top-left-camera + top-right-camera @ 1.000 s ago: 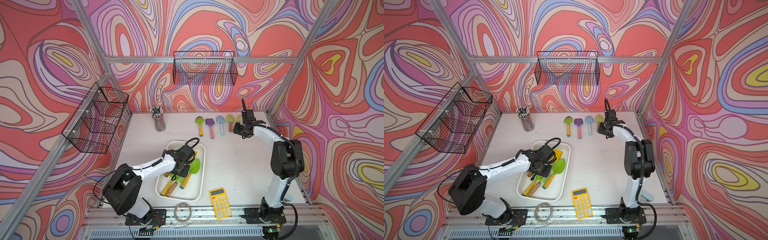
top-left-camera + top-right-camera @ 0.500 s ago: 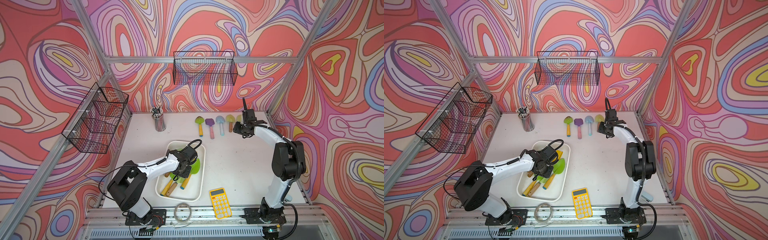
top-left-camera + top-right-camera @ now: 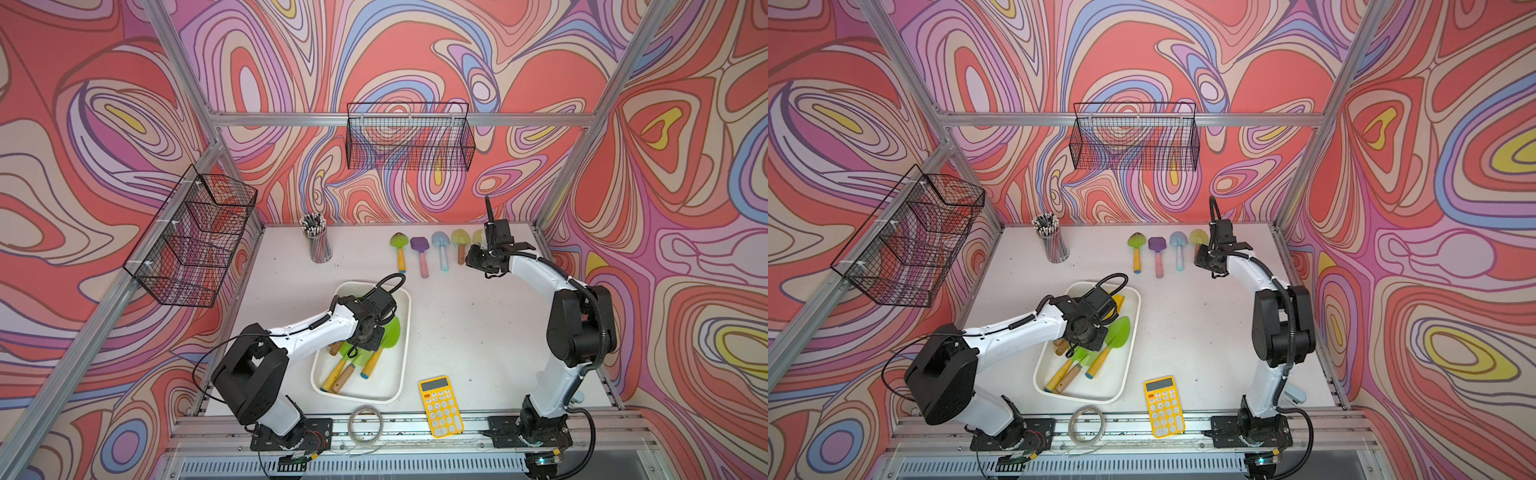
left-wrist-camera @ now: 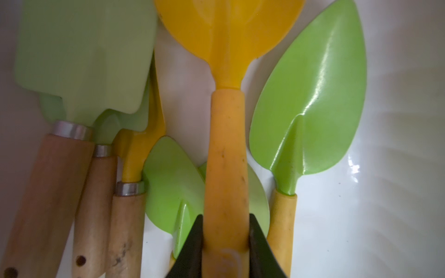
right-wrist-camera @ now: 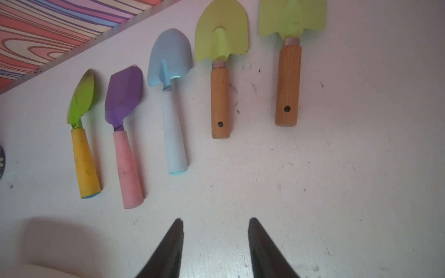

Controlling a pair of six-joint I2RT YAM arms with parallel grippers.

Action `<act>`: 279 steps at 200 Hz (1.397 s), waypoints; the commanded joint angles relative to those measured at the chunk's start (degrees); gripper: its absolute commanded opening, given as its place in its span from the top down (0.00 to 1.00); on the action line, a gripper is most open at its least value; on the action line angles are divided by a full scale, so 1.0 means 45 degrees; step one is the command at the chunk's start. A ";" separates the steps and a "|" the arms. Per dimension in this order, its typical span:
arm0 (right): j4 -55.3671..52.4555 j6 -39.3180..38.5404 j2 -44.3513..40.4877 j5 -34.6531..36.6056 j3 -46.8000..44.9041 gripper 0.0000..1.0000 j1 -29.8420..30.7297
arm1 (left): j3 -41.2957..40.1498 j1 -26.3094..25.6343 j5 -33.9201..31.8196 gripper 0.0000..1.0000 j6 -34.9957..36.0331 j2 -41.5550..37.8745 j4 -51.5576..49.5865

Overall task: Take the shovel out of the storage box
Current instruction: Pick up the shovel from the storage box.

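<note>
- Swirly pink walls surround a white table (image 3: 478,332).
- Box (image 3: 384,380) sits toward the table's front, left of centre.
- Left gripper (image 4: 225,216) reaches into the box, jaws clamped on the handle of the yellow shovel (image 4: 226,156), which lies in the box atop green shovels (image 4: 310,96).
- Right gripper (image 5: 214,220) hovers with jaws apart above bare table, near five shovels (image 5: 169,62) in a row at the back.
- Calculator (image 3: 440,405) lies just beside the box.
</note>
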 commanded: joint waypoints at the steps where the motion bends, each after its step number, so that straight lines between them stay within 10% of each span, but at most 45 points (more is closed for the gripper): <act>1: 0.0410 -0.0097 -0.1038 -0.0228 -0.0369 0.54 0.0407 | 0.0460 0.0439 0.0081 1.00 0.0087 -0.0709 -0.0605; 84: 0.4483 0.0719 -0.3469 -0.4983 -0.3611 0.51 0.1819 | -0.1001 0.3991 0.6588 1.00 -0.1145 -0.3903 0.3054; 149: 1.0297 0.4235 -0.2707 -0.9507 -0.5052 0.46 0.2316 | -0.1886 0.4483 1.0545 1.00 -0.3482 -0.3908 0.8180; 279: 1.6804 0.8107 -0.0701 -1.1783 -0.5177 0.46 0.3581 | -0.3071 0.4412 1.2226 1.00 -0.6697 -0.3498 1.3821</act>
